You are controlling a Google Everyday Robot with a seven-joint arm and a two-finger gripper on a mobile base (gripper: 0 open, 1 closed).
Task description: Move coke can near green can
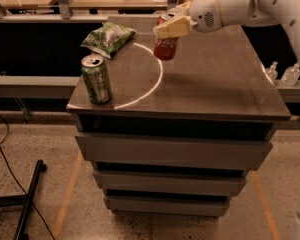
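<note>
The red coke can (165, 46) hangs tilted in my gripper (171, 26), lifted just off the table top near its back middle. The cream fingers are shut around the can's top half, so its silver top is mostly hidden. The green can (96, 79) stands upright at the front left corner of the dark table (210, 84), well to the left of and nearer the camera than the coke can. My white arm reaches in from the upper right.
A soft green snack bag (109, 36) lies at the back left of the table, behind the green can. A white arc (155, 81) is marked on the table top. Drawers sit below the front edge. Two small bottles (282, 74) stand on a ledge at right.
</note>
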